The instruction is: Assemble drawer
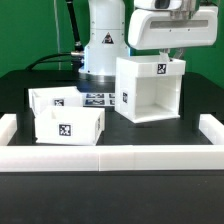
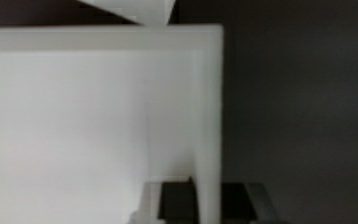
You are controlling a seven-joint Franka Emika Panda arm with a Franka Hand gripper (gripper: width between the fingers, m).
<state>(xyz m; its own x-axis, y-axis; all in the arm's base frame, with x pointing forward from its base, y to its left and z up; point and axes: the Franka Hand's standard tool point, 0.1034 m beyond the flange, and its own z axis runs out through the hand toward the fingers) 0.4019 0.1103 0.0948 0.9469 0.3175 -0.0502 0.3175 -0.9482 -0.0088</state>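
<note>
The drawer's white cube case (image 1: 150, 90) stands on the black table at the exterior view's right, its open front facing the camera. My gripper (image 1: 172, 56) is above its upper right side wall. In the wrist view the case's wall (image 2: 87, 120) runs edge-on between my dark fingers (image 2: 178, 200), and my gripper (image 2: 210, 200) is shut on that wall, with no gap visible. Two smaller open-topped trays sit at the exterior view's left: one nearer (image 1: 70, 125), one behind it (image 1: 55, 97).
The marker board (image 1: 100, 99) lies flat between the trays and the case. Low white wall segments (image 1: 100, 158) edge the table at the front and both sides. The robot's base (image 1: 103, 50) stands behind, with black cables at the back left.
</note>
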